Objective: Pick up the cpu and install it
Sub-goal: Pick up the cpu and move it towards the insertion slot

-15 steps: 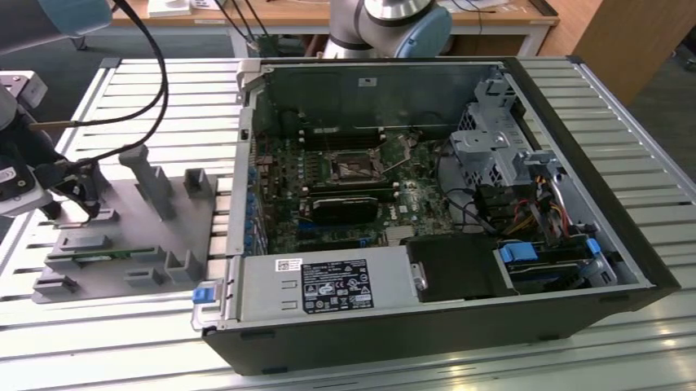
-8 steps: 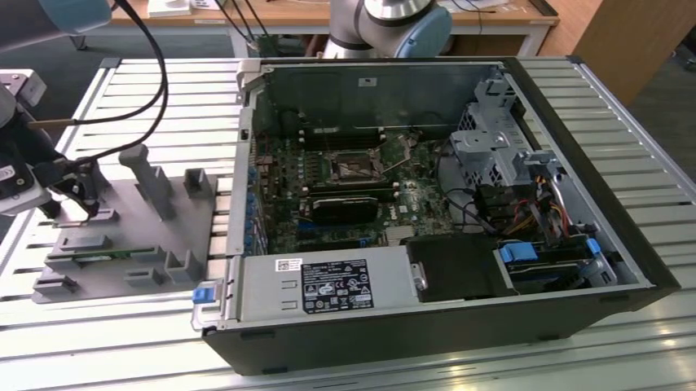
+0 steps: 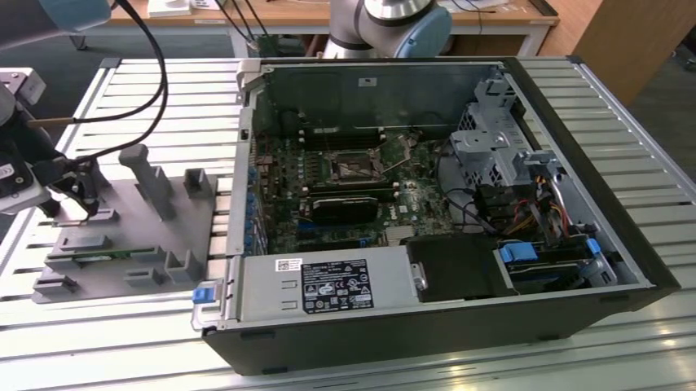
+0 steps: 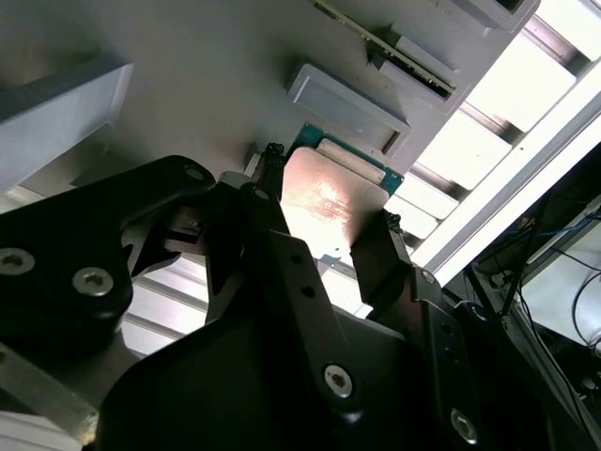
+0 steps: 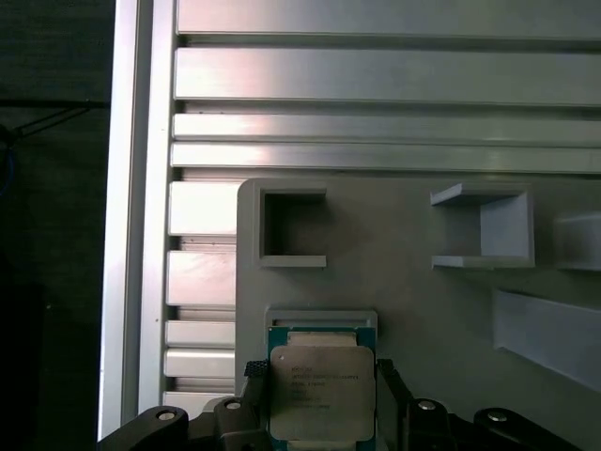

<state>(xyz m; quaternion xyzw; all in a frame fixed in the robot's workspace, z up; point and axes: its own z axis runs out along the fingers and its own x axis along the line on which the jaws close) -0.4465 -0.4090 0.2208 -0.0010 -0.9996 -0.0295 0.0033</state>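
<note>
Gripper position: the gripper [image 3: 74, 199] hangs low over the grey fixture tray [image 3: 130, 236], at the exterior view's left and well apart from the open computer case [image 3: 435, 334].
Fingers: in both wrist views the black fingers [image 5: 255, 381] stand one on each side of the cpu [image 5: 322, 395] and lie against two opposite edges, so the gripper [image 5: 321, 376] is closed onto the chip.
Cpu location: between the fingers over the fixture tray [image 5: 404, 310], with one edge close to a low grey ledge [image 5: 322, 319]. Whether it is raised off the tray floor cannot be told.
Cpu appearance, first wrist view: thin, flat and square, with a dull silvery-grey metal top that has rounded corners. Faint dark print crosses the top. A green board rim shows past the metal on the side toward the ledge.
Cpu appearance, second wrist view: the metal top of the cpu [image 4: 324, 197] catches a bright patch of light. A teal-green corner of the rim shows at its far edge, between the fingers [image 4: 268, 183].
Tray features: a square open pocket [image 5: 293, 228] and a bracket-shaped block [image 5: 484, 225] stand beyond the cpu. In the exterior view upright pegs [image 3: 152, 183] rise from the tray.
Support: the tray and the case rest on a slatted aluminium table [image 3: 163, 90].
Target area: inside the case lies the motherboard [image 3: 285, 175] with its black-framed square socket [image 3: 357, 171], far from the gripper.
</note>
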